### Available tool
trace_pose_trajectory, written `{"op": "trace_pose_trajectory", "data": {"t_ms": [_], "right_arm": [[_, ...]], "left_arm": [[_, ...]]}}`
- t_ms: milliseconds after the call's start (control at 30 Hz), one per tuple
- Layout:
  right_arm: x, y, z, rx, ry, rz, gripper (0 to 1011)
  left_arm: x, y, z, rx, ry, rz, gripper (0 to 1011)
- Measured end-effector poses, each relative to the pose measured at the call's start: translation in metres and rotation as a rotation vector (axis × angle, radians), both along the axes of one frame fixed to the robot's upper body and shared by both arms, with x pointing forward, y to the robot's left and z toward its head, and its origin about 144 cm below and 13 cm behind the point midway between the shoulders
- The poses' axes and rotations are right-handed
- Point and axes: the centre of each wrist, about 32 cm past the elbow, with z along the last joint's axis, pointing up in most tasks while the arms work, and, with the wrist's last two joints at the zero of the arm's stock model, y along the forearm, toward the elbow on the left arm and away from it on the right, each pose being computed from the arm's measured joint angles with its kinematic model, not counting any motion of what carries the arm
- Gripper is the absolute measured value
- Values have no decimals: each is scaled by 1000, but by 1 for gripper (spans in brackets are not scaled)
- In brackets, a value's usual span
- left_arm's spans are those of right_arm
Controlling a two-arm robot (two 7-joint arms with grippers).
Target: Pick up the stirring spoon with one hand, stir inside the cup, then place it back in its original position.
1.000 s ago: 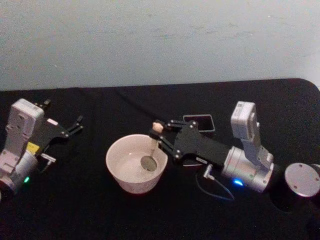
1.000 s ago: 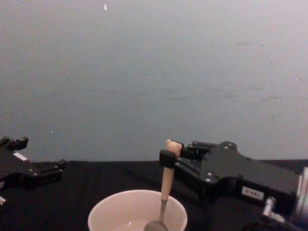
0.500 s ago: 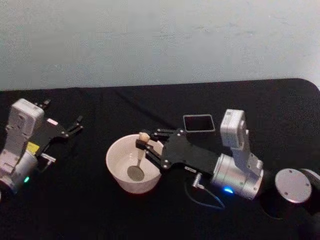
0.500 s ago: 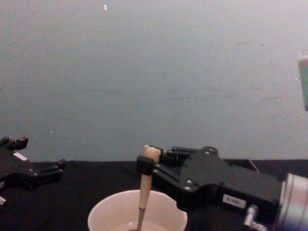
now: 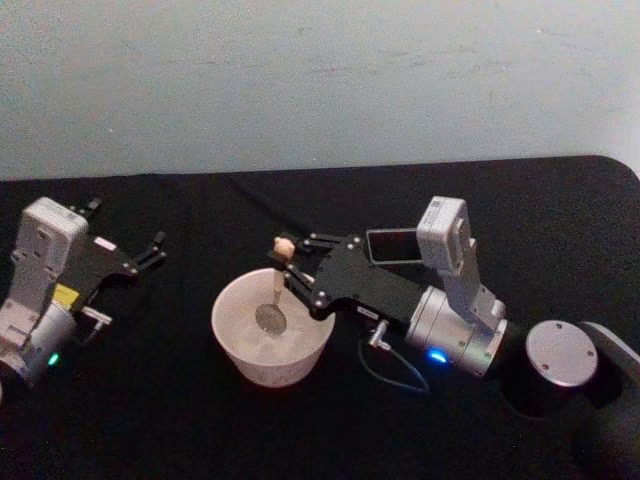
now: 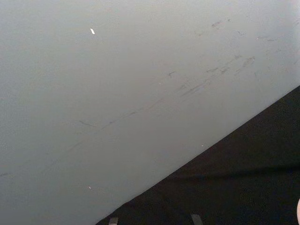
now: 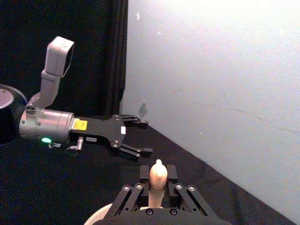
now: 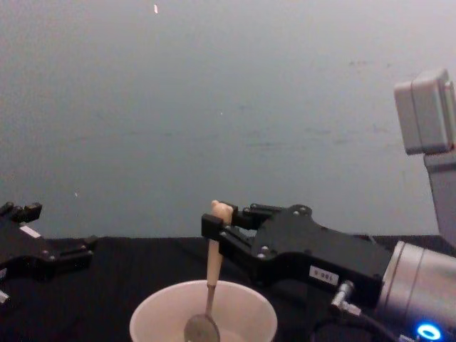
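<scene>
Probably a lab bench: black-draped table (image 5: 150,425) against bare pale wall (image 5: 300,80).

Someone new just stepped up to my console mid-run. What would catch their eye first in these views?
At mid-table, the right gripper is shut on the slim stirring spoon with a beige handle and dark metal bowl. It holds the spoon upright, bowl down inside the wide cream-white cup. Next come the tall dark grey square holder behind that arm, and the left gripper parked at the table's left, fingers open.

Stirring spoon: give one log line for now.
right gripper: shut on stirring spoon | its bowl: inside cup | left gripper: open, parked left
</scene>
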Motion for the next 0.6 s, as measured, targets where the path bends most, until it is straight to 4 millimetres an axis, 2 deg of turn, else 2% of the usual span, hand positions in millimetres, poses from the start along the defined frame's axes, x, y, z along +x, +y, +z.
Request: {"op": "trace_pose_trajectory", "data": {"t_ms": [333,600], "right_arm": [[2,-5,0,-3,1,-19,213],[-3,-19,1,-9,-3,-34,213]], "left_arm": [[0,0,0,0,0,0,1001],[0,0,0,0,0,0,1001]]}}
